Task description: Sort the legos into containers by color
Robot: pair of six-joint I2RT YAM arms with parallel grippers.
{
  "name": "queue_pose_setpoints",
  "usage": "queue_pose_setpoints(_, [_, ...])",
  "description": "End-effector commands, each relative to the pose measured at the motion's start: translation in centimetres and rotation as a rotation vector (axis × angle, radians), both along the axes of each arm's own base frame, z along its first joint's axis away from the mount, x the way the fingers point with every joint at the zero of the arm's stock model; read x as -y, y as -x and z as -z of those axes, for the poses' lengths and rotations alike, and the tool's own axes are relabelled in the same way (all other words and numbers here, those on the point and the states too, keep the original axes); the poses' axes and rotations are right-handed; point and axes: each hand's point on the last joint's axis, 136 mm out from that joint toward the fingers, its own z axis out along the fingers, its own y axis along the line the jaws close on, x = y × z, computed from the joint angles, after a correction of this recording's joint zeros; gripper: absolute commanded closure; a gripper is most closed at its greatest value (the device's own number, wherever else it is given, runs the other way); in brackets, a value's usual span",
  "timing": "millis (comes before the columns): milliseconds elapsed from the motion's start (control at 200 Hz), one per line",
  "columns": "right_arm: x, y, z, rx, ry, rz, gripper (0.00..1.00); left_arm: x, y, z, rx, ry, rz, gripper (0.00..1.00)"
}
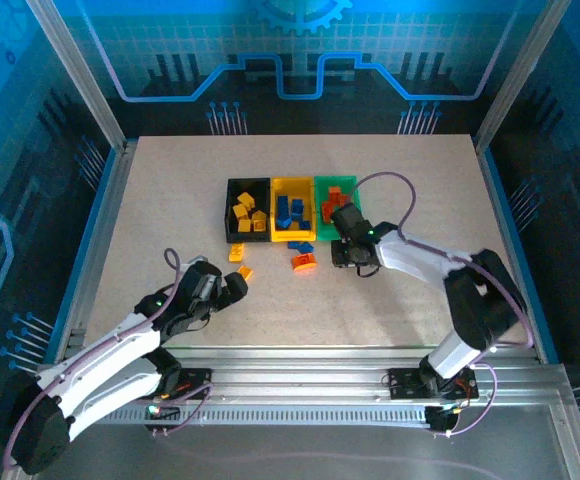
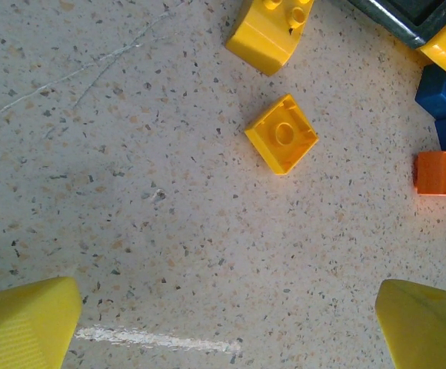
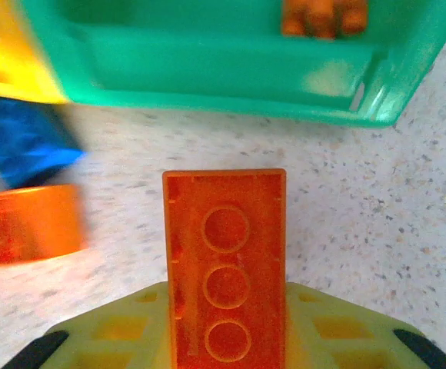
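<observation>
My right gripper (image 3: 224, 327) is shut on an orange lego (image 3: 224, 261), whose hollow underside faces the camera, just in front of the green container (image 3: 231, 77). Orange legos (image 3: 323, 17) lie inside that bin. In the top view the right gripper (image 1: 348, 255) sits just in front of the green container (image 1: 336, 179), next to the yellow container (image 1: 293, 180) and the black container (image 1: 228, 210). My left gripper (image 2: 231, 323) is open above bare table, with a small yellow lego (image 2: 281, 133) ahead of it and another yellow lego (image 2: 269, 31) beyond.
Loose legos lie in front of the bins: yellow ones (image 1: 236, 253), two blue ones (image 1: 298, 247) and an orange one (image 1: 304, 262). Two blue legos (image 3: 23, 142) and an orange lego (image 3: 27, 227) lie left of the held brick. A metal frame edges the table.
</observation>
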Motion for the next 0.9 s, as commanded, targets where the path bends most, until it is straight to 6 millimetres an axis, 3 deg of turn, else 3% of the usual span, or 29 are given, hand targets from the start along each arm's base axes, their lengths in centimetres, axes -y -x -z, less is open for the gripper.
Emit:
queue_pose_setpoints(0, [-1.0,0.2,-4.1,0.066,-0.076,-0.045,0.65,0.4,0.0,-0.2,0.0,0.023,0.006,0.01])
queue_pose_setpoints(70, [-1.2,-1.1,-5.9,0.103,-0.083,-0.043,0.64,0.5,-0.1,-0.2,0.004,0.027,0.005,0.01])
queue_pose_setpoints(170, [-1.4,-3.7,-6.6,0.103,-0.066,-0.006,0.64,0.5,-0.2,-0.2,0.005,0.03,0.001,0.01])
queue_pose_setpoints(360, [-0.2,-8.9,-5.1,0.086,0.067,0.12,0.64,0.5,-0.1,-0.3,0.003,0.033,0.002,0.01])
queue_pose_setpoints(600, [0.7,-12.5,-3.2,0.062,0.185,0.201,0.61,0.5,-0.1,-0.5,0.003,0.036,0.004,0.01])
queue_pose_setpoints(675, [0.6,-13.4,-3.2,0.071,0.181,0.202,0.56,0.5,-0.1,-0.6,0.006,0.038,0.004,0.01])
queue_pose_setpoints(800, [-0.3,-14.3,-4.5,0.106,0.143,0.179,0.36,0.6,-0.3,-0.9,0.012,0.037,0.003,0.01])
queue_pose_setpoints(895, [-0.7,-14.1,-6.0,0.137,0.104,0.167,0.32,0.6,-0.5,-1.1,0.017,0.032,0.006,0.01])
